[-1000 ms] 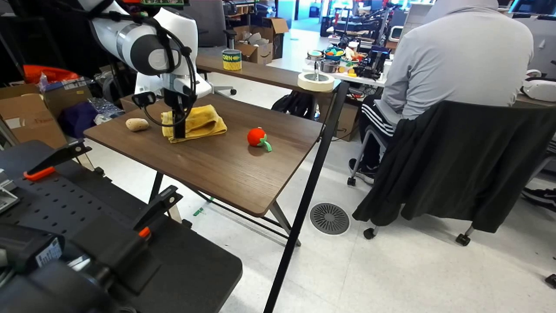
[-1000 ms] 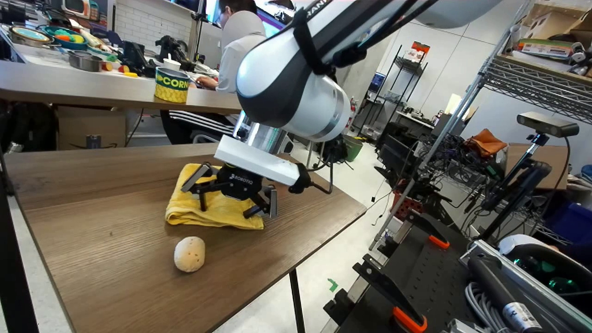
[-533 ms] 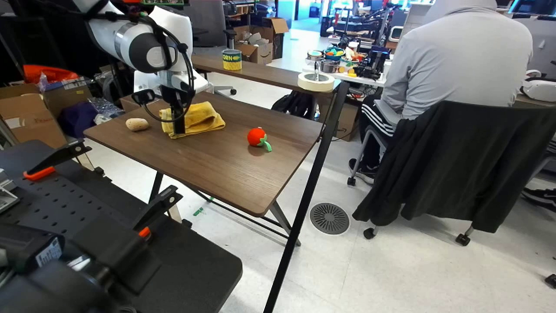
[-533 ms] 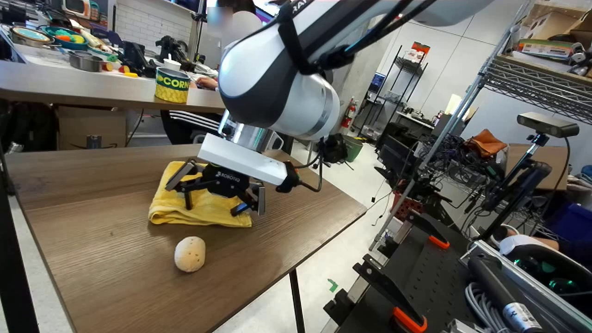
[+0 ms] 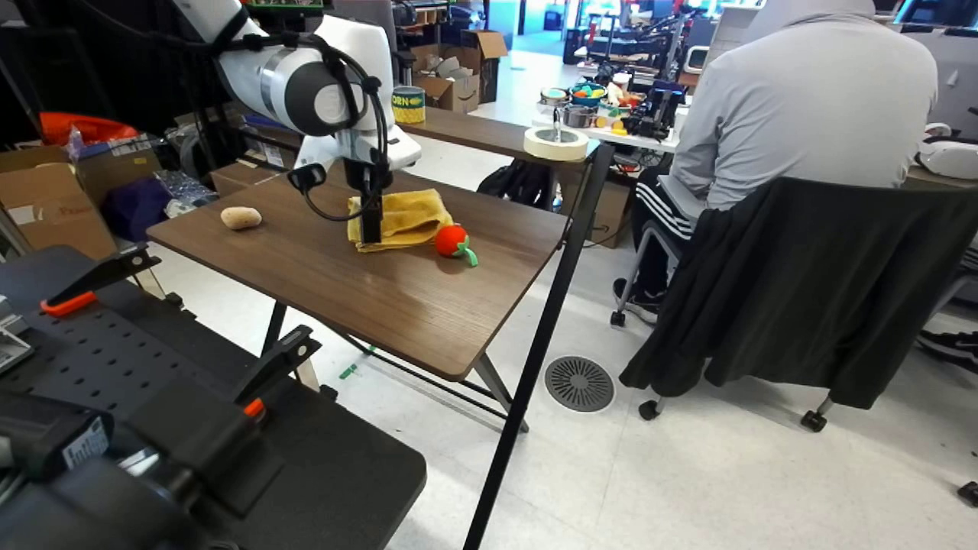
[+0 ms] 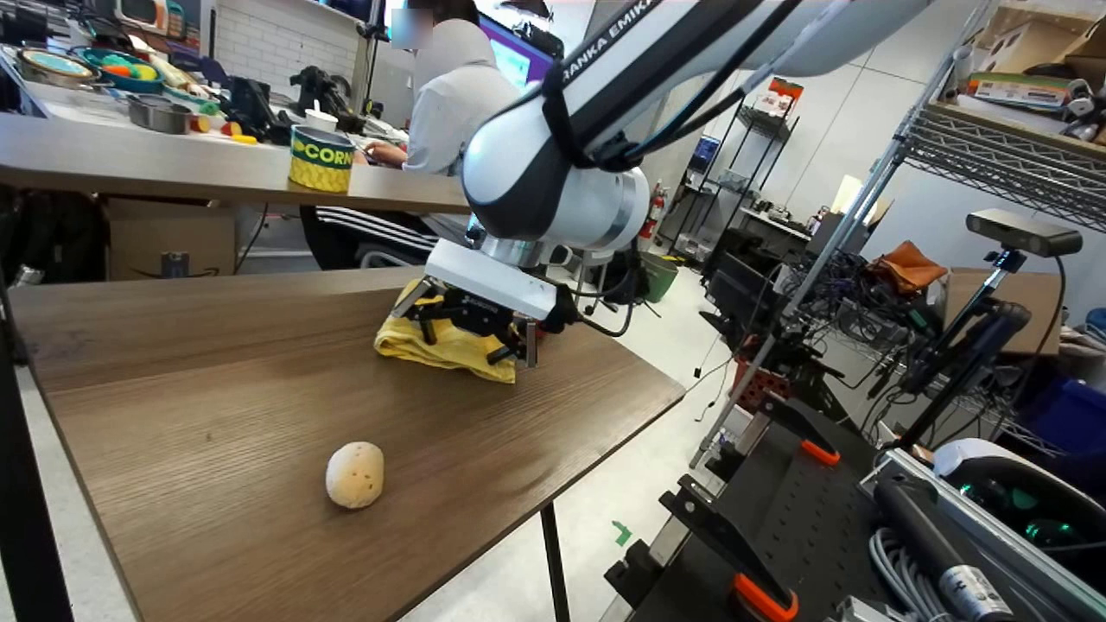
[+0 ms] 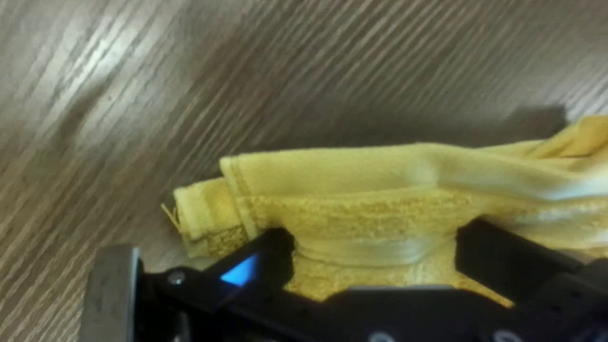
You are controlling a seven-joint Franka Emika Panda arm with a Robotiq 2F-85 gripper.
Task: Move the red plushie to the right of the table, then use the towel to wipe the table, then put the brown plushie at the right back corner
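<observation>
in the wrist view we see the towel (image 7: 327,173), bright yellow, folded and creased with a stitched hem, across the middle and right, the gripper (image 7: 375,235) over it with fingers spread wide. in an exterior view we find the round, green-stemmed red plushie (image 5: 451,241) near centre, just beside the towel, and the tan, rounded brown plushie (image 5: 241,218) at left.

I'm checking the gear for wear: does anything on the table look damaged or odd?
Slightly: in the wrist view, loose threads stick out at a corner of the yellow towel, which may mean its edge is fraying.
</observation>
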